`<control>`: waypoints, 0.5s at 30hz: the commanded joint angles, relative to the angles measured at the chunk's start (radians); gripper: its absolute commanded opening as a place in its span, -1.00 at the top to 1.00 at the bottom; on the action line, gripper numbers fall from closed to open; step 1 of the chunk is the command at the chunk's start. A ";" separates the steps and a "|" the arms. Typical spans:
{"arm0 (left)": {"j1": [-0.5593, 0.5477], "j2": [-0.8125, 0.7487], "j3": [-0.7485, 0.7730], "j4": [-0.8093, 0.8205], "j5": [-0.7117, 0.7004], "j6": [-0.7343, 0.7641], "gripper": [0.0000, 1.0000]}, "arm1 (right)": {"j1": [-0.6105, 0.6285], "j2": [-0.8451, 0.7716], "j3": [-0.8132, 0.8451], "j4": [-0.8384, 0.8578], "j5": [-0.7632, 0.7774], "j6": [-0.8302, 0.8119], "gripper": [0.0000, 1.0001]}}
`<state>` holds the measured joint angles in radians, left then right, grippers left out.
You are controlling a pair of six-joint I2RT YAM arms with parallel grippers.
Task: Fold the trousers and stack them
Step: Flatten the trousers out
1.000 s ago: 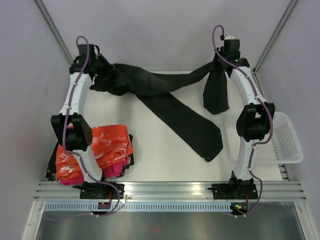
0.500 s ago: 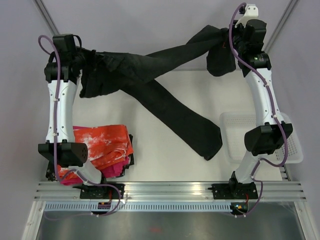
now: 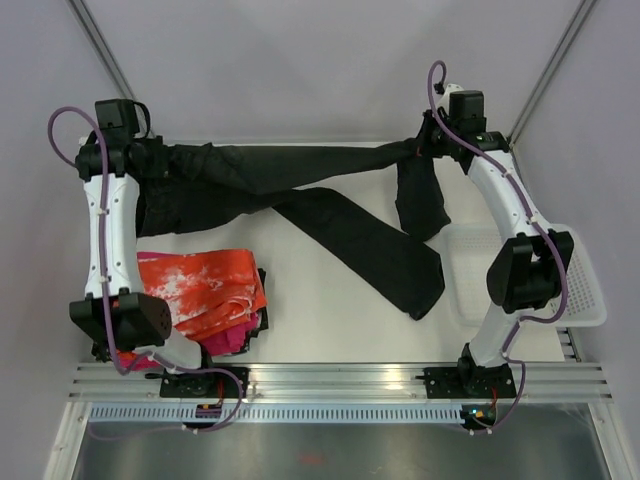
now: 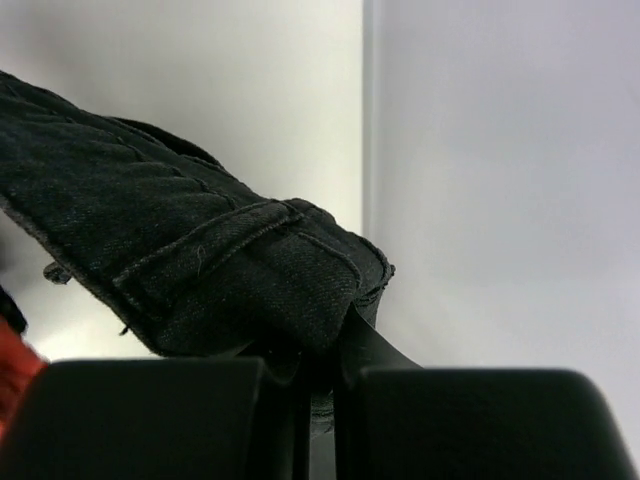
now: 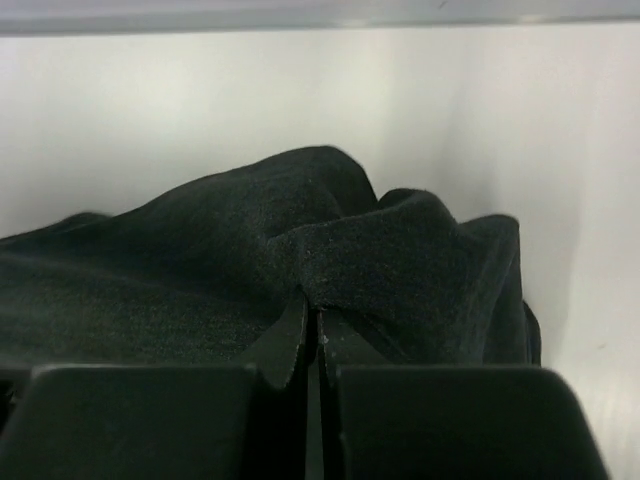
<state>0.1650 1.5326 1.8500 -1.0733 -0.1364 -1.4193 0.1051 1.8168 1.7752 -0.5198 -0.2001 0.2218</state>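
Note:
The black trousers (image 3: pixel 300 175) hang stretched across the back of the table between my two grippers. My left gripper (image 3: pixel 150 160) is shut on the waist end at the far left; the left wrist view shows the stitched waistband (image 4: pixel 200 270) pinched in the left gripper (image 4: pixel 320 350). At the far right, my right gripper (image 3: pixel 425 150) is shut on a leg, with its end (image 3: pixel 420 205) hanging below it. In the right wrist view the right gripper (image 5: pixel 318 325) clamps a fold of the black cloth (image 5: pixel 300 250). The other leg (image 3: pixel 380 250) lies diagonally on the table.
An orange-and-white garment (image 3: pixel 200 290) lies at the near left over a magenta one (image 3: pixel 232 340), beside the left arm's base. A white perforated basket (image 3: pixel 575 285) sits at the right edge. Walls close in behind and beside both arms.
Both arms rose and spread apart with the trousers, then came down again. The cloth between them has gone from bunched and sagging to a nearly straight band.

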 commanded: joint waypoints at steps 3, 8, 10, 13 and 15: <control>0.033 0.149 0.051 0.174 -0.209 0.163 0.95 | 0.112 -0.037 -0.013 -0.063 -0.006 -0.016 0.99; 0.050 0.190 -0.011 0.312 -0.210 0.238 0.95 | 0.180 -0.099 -0.046 -0.190 0.042 0.022 1.00; 0.059 0.207 -0.012 0.371 -0.210 0.278 0.95 | 0.189 -0.138 -0.046 -0.215 0.068 0.033 1.00; 0.082 0.250 0.009 0.435 -0.193 0.327 0.95 | 0.203 -0.181 -0.030 -0.269 0.010 0.022 1.00; 0.109 0.274 0.020 0.472 -0.158 0.350 0.95 | 0.220 -0.201 -0.052 -0.304 -0.045 0.005 0.99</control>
<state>0.2268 1.7844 1.8187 -0.7860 -0.2596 -1.1690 0.3168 1.7081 1.7226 -0.7547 -0.1986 0.2386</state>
